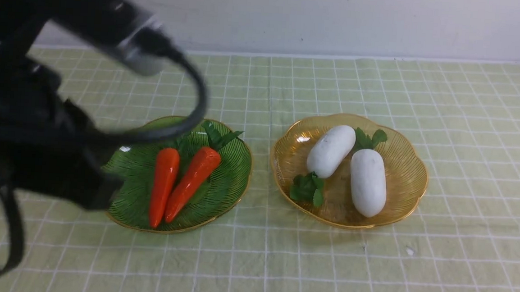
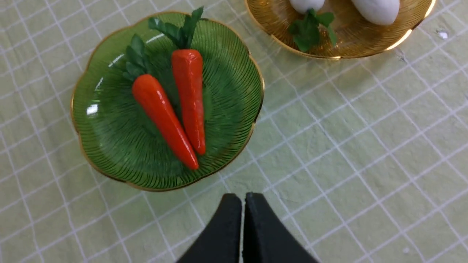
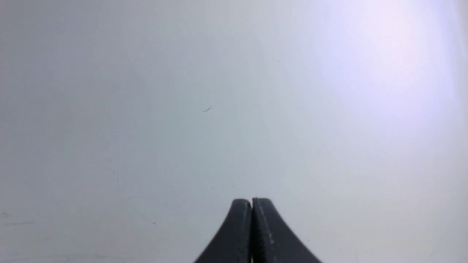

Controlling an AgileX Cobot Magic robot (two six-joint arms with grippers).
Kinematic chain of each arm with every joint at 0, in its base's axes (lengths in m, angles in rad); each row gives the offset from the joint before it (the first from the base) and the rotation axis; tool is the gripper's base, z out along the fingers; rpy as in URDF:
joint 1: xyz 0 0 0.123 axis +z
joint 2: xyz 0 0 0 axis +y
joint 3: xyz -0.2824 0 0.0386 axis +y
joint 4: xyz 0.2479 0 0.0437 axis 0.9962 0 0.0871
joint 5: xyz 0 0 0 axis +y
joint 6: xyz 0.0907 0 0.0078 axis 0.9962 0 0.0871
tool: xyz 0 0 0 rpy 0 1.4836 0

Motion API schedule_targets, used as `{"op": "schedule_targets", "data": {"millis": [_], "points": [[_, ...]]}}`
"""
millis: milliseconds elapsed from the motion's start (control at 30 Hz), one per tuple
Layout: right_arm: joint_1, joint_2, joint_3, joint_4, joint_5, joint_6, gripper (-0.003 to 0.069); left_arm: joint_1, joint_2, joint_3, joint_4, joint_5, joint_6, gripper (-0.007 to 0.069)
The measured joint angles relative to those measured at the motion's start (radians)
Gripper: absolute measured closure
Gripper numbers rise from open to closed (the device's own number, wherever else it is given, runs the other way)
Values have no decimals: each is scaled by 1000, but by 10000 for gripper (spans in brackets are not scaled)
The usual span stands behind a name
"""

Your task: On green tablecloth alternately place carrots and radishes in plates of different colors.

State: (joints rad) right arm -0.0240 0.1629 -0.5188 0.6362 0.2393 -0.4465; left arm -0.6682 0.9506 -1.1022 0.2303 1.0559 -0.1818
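1. The green tablecloth (image 1: 468, 131) covers the whole table; it has thin white lines that make little squares; it is a bit wrinkly.
2. Two plates sit on the cloth, side by side and apart; the green plate (image 1: 232, 185) is at 9 o'clock from the yellow plate (image 1: 405, 173).
3. Both carrots (image 1: 193, 182) lie in the green plate; they are side by side and come together near their thin tips; the leafy ends point to 12 and 1 o'clock; the tips point to 6 and 7 o'clock.
4. Both radishes (image 1: 368, 182) lie in the yellow plate; the one at 9 o'clock is tilted, with its leaves at its 7 o'clock end; the other lies almost straight, with its leaves at its 12 o'clock end; they are very close, and I cannot tell if they touch.
5. The left arm (image 1: 25, 140) is big, black and blurry at 9 o'clock in the front view; it hides the 9 o'clock edge of the green plate; a black cable (image 1: 200, 92) loops over the plate's 12 o'clock edge.
6. The left gripper (image 2: 243, 199) has its jaws pressed together with nothing between them; it hangs over bare cloth just beside the green plate, on the side where the carrot tips point; it touches no plate and no carrot.
7. The right gripper (image 3: 251, 202) has its jaws squeezed together too, and it holds nothing; in front of it there is only a plain, pale grey surface.
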Motion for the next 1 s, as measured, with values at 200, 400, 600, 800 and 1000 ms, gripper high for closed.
{"op": "schedule_targets", "data": {"millis": [200,400,600,800,1000], "points": [[0,0,0,0,-4,0,673,0,-298,305,99,-155,-136,632],[0,0,0,0,-4,0,673,0,-502,435,190,-149,-270,632],[0,0,0,0,-4,0,673,0,-616,450,200,-127,-318,632],[0,0,0,1,-4,0,673,0,-633,450,201,-121,-321,632],[0,0,0,1,-4,0,673,0,-633,450,208,-120,-322,632]]}}
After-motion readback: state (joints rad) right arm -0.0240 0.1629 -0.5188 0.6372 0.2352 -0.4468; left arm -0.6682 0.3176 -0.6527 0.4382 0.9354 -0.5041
